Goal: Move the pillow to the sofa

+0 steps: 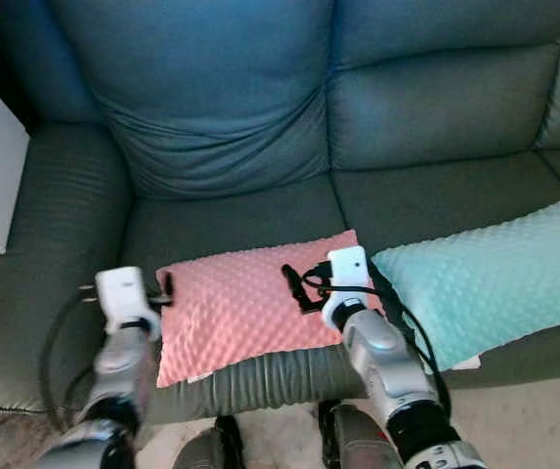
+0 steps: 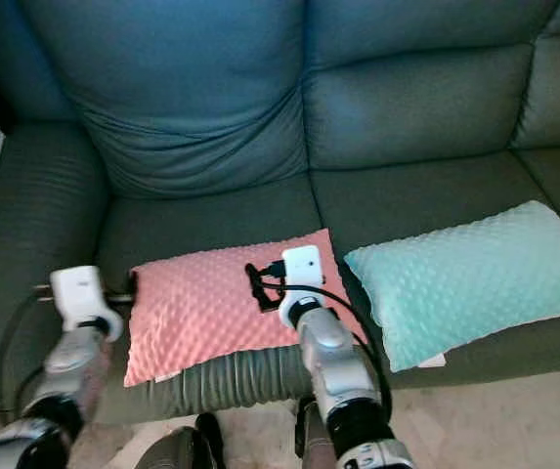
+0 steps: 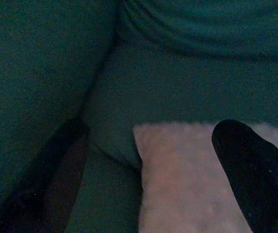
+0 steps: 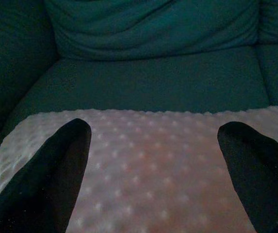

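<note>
Our right gripper (image 4: 153, 145) spread wide above the pink pillow (image 1: 245, 308), our left gripper (image 1: 167, 291) at that pillow's left edge, its spread unclear to us, two pillows on the sofa (image 1: 231, 210), a teal pillow (image 1: 490, 278) beside the pink.

Both eye views looked steeply down from the head onto the sofa (image 1: 231, 210) seat's front edge. Each wrist view skimmed close over the pink pillow (image 4: 158, 165), facing the backrest.
</note>
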Controlling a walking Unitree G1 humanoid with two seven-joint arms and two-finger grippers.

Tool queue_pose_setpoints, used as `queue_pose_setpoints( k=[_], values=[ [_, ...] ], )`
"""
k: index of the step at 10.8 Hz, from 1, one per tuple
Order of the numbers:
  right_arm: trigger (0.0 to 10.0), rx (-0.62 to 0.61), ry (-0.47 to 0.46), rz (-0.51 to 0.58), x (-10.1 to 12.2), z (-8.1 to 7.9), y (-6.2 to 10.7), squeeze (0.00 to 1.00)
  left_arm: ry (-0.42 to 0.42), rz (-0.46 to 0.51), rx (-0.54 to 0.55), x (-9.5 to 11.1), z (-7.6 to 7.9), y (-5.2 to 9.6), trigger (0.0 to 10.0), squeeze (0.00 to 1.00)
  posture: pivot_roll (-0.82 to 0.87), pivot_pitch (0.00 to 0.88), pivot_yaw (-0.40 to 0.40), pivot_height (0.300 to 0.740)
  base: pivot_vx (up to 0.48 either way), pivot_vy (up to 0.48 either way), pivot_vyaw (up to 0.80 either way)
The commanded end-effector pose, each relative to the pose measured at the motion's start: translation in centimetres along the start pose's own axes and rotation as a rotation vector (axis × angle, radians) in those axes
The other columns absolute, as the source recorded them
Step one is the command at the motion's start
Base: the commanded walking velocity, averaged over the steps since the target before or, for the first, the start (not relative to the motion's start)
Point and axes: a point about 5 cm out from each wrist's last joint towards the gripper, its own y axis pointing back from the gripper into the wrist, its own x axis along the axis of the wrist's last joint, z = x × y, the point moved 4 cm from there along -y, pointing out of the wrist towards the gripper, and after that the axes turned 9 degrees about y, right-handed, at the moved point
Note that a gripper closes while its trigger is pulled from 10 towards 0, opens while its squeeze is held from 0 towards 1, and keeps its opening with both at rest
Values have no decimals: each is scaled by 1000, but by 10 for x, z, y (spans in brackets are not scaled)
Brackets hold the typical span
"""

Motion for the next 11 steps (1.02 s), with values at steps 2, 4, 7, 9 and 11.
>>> queue_pose_setpoints(
  k=[2,4,7,9,11],
  values=[
    [10000,36,-15,-17,-3,-4,2,1000,6,26,11,1,-18,8,10000,1000,-215,146,99,740,0,0,0],
    [10000,137,31,-69,-8,0,8,1000,13,67,-30,5,-28,27,10000,1000,-204,58,93,740,0,0,0],
    [10000,58,66,-51,-5,32,14,1000,4,77,-10,2,-38,51,10000,1000,-204,0,93,740,0,0,0],
    [10000,22,109,20,2,37,28,1000,11,99,15,7,-38,76,10000,1000,-204,0,92,740,0,0,0],
    [10000,-18,132,101,16,40,29,1000,23,104,26,6,-35,87,10000,1000,-203,0,89,740,0,0,0]
  ],
)
